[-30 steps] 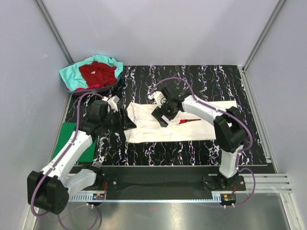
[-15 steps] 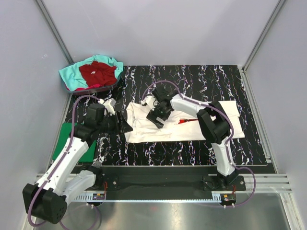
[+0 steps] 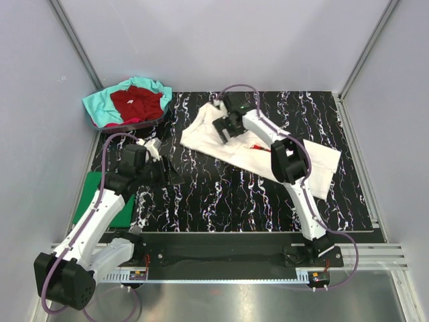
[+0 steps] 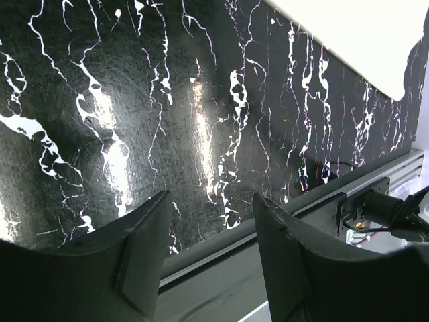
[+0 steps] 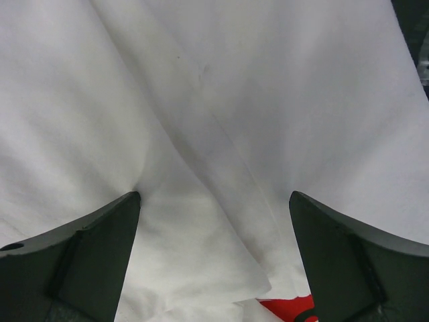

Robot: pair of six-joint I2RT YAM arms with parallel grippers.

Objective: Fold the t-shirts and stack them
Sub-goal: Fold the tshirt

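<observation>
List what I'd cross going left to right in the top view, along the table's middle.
green t-shirt → left gripper → white t-shirt, with the right gripper open above its left end.

Creased white t-shirt with red print lies beneath the wide-spread right gripper.

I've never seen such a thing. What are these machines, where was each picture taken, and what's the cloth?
Two robot arms stand at a black marbled table. One picture looks down from above; the others come from a camera on each wrist. The right pincer is wide open over a white t-shirt with a red print, gripping nothing. The left pincer is open and empty over the table. Teal and dark red shirts lie bunched at the far left; a green cloth lies at the left edge.
</observation>
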